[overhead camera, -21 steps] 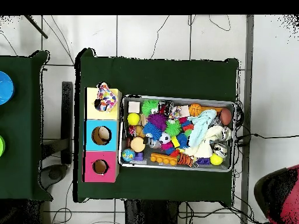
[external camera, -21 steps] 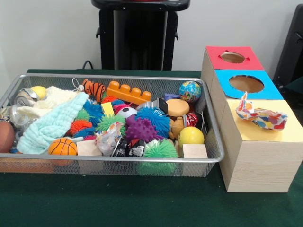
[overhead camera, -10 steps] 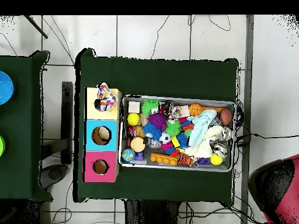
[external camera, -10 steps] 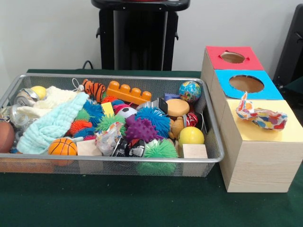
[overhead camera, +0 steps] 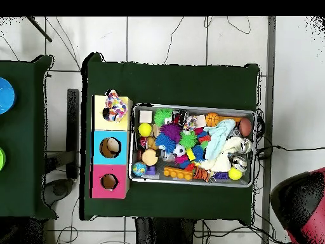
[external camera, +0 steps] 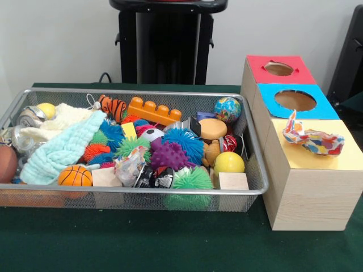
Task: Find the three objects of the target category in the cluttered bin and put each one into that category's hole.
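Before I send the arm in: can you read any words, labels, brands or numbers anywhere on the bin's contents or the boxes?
None can be read.
The black and white packet at the wire bin's front shows print, too blurred to read.
The globe ball shows only map colours.
The red box, blue box and yellow box bear no lettering.

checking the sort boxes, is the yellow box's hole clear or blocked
Blocked. A crumpled multicoloured wrapper lies on the yellow box over where its hole would be; the blue box and red box holes show open.

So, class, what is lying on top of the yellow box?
A crumpled multicoloured wrapper lies on the yellow box, covering its hole in the front view. Whatever is inside the box cannot be seen.
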Available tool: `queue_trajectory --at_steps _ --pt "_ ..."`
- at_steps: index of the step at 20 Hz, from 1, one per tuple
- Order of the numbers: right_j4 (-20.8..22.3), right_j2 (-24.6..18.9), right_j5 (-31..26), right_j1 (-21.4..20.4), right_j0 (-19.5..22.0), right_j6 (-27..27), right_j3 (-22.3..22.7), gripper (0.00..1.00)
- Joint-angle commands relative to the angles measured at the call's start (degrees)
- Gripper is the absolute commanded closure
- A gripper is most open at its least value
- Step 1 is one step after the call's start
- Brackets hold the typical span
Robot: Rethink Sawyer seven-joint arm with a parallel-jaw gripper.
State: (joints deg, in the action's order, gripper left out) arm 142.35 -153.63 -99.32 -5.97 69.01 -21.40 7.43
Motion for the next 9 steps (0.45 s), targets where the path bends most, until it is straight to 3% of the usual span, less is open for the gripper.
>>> queue_trajectory --at_steps 1,9 --pt "3.8 -1.0 1.0 0.5 -0.8 16.1 -6.6 0.0" --pt "3.5 -0.7 0.0 -0.4 -0.9 16.7 -6.4 0.0"
